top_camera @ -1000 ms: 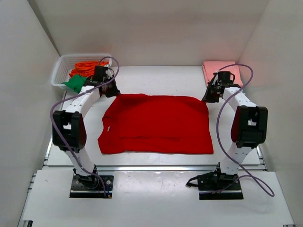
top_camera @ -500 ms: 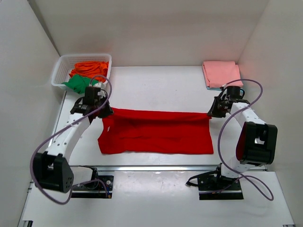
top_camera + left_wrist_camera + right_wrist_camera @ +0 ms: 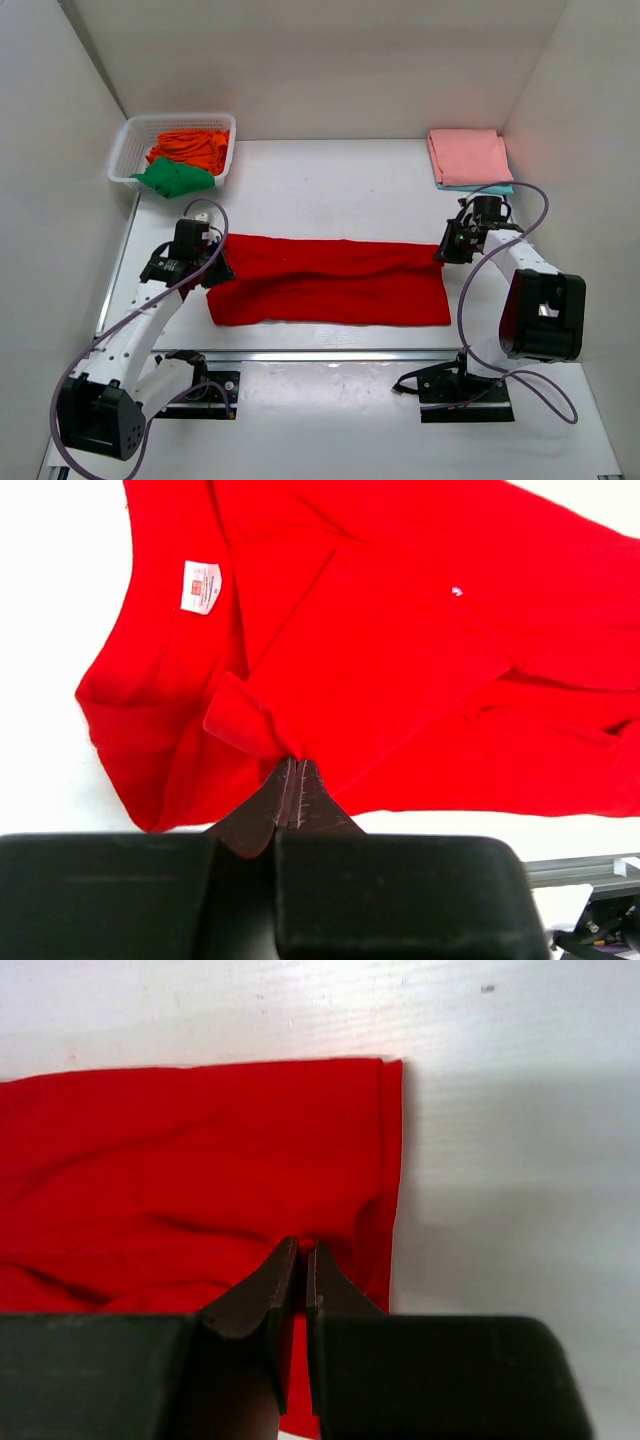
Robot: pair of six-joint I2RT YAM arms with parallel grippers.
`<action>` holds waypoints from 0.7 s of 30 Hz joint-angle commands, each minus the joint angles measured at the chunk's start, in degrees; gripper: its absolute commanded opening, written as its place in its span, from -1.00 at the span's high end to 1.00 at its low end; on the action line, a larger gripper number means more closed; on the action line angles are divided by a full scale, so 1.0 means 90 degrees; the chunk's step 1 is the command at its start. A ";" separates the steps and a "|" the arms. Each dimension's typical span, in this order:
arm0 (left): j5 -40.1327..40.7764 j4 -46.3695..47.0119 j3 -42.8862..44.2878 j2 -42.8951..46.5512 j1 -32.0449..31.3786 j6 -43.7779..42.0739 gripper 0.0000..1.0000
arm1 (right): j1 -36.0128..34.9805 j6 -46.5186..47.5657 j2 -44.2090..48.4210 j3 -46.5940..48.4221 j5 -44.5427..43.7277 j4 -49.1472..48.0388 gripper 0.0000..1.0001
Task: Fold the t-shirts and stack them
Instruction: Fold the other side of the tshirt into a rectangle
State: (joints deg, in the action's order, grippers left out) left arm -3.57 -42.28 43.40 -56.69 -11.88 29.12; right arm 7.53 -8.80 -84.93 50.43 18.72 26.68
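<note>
The bright red t-shirt point(image 3: 330, 285) lies across the middle of the table, its far edge doubled over toward the near side into a long band. My left gripper point(image 3: 218, 270) is shut on a bunched fold at the shirt's left end, near the collar label; the left wrist view shows this point(image 3: 292, 761) with the red cloth point(image 3: 400, 630) spread beyond. My right gripper point(image 3: 443, 252) is shut on the shirt's right end, seen in the right wrist view point(image 3: 305, 1246) above the red cloth point(image 3: 180, 1160). My right gripper is low, the left one raised higher above the table.
A white lattice basket point(image 3: 122, 150) at the back left holds an orange shirt point(image 3: 190, 145) and a green shirt point(image 3: 170, 178). A folded salmon pink shirt point(image 3: 468, 155) lies at the back right on a light blue one point(image 3: 485, 188). White walls enclose the table.
Both grippers have carried the red shirt's far edge toward the near side, so the spread shirt is now folded over into a narrower band.
</note>
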 commanded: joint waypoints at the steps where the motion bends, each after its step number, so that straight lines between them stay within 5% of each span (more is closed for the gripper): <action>1: 0.0094 -0.0213 0.0002 0.0322 0.0001 0.0113 1.00 | -0.0065 -0.0009 0.0315 -0.0145 -0.0078 -0.0015 0.99; 17: 0.0074 -0.0594 -0.0398 0.0761 -0.0135 0.0231 1.00 | 0.0169 0.0001 0.0569 -0.0448 -0.0623 0.0462 1.00; 19: 0.0095 -0.0614 -0.0437 0.0800 -0.0077 0.0251 0.86 | 0.0198 -0.0096 0.0666 -0.0322 -0.0849 0.0726 0.83; 20: 0.0123 -0.0605 -0.0447 0.0810 -0.0067 0.0299 0.53 | 0.0189 -0.0164 0.0783 -0.0292 -0.0975 0.0805 0.60; 21: 0.0153 -0.0614 -0.0408 0.0839 -0.0018 0.0328 0.45 | 0.0160 -0.0165 0.0890 -0.0272 -0.1035 0.0805 0.45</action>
State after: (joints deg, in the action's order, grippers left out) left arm -3.46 -47.33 39.68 -50.68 -12.53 31.11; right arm 8.71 -9.69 -80.64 46.15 13.39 31.57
